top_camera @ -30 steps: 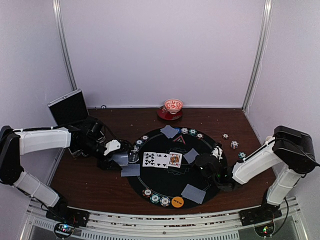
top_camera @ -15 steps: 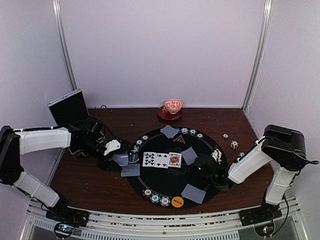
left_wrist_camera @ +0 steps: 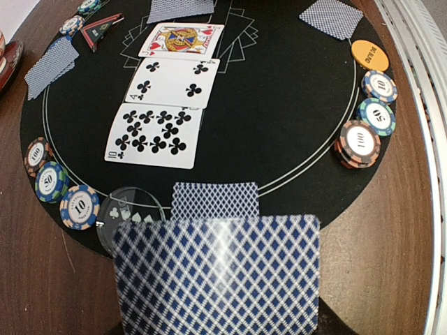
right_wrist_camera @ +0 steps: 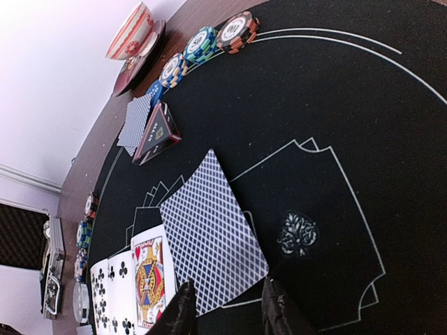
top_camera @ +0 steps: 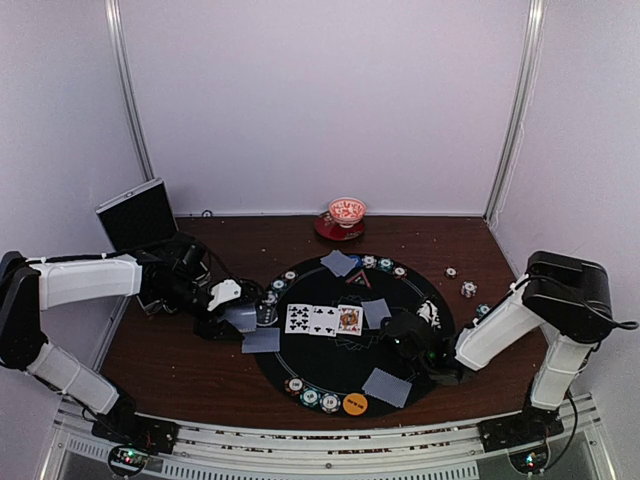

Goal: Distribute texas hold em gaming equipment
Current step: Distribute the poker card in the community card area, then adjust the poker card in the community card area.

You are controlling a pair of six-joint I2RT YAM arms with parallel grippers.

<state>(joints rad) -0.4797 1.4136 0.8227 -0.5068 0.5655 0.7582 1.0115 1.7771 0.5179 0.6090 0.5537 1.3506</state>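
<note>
The face-down card (right_wrist_camera: 213,234) is lying on the black mat (right_wrist_camera: 335,105) just beside the king (right_wrist_camera: 149,279); it is looking thin, light and slippery, so I judge an edge is giving the best hold. The right tool (right_wrist_camera: 227,310) is hovering low at its near edge, fingers (right_wrist_camera: 183,308) apart and empty, while the left tool (top_camera: 232,315) is gripping a second card (left_wrist_camera: 216,272) above the mat's left rim

One camera sits high at the near side and looks down on the whole table (top_camera: 190,375). The left wrist camera looks down on the black mat (left_wrist_camera: 293,105) from above its left edge. The right one looks from the right, low. All see the face-up cards (top_camera: 323,319).
</note>
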